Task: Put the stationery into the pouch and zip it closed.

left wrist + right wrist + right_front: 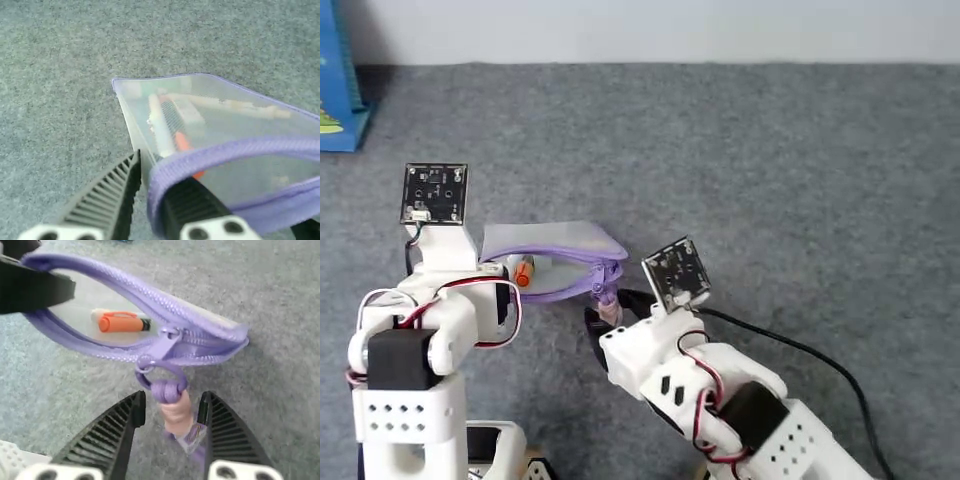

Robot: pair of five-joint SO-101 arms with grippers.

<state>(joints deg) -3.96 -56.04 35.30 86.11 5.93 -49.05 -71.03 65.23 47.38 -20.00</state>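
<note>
Pouch [552,255] is clamped at its open rim by my left gripper [150,172]. Its zip runs lengthwise to the zipper pull [176,415], between my right gripper's [171,399] spread jaws, not yet pinched.

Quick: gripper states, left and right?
Left gripper: closed on the pouch rim.
Right gripper: open, either side of the zipper pull, not gripping it.
</note>
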